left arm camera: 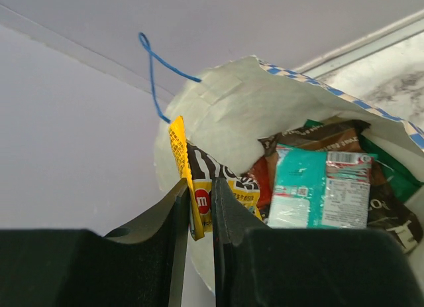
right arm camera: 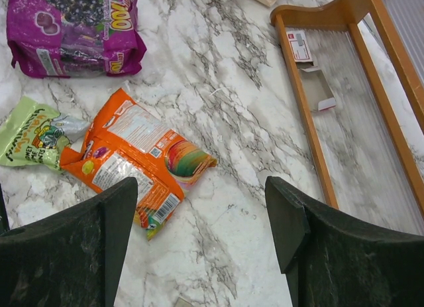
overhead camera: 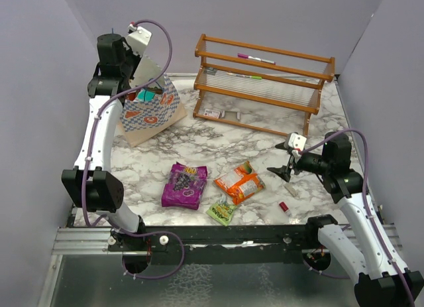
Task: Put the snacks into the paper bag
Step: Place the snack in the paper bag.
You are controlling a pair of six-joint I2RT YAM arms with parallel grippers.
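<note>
Left gripper (left arm camera: 199,195) was over the paper bag (overhead camera: 151,113) at 10 o'clock on the desk (overhead camera: 218,148). Its jaws were pinched on the edge of the yellow packet (left arm camera: 180,151), so it hung upright above the mouth, probably for a clean drop. Teal packet (left arm camera: 321,187) and brown packet (left arm camera: 311,136) lay inside. Right gripper (right arm camera: 199,195) was at 4 o'clock, jaws wide and empty, aimed at the orange packet (right arm camera: 136,154). Purple packet (overhead camera: 185,185) and light-green packet (overhead camera: 222,211) sat outside the bag at 6 o'clock.
</note>
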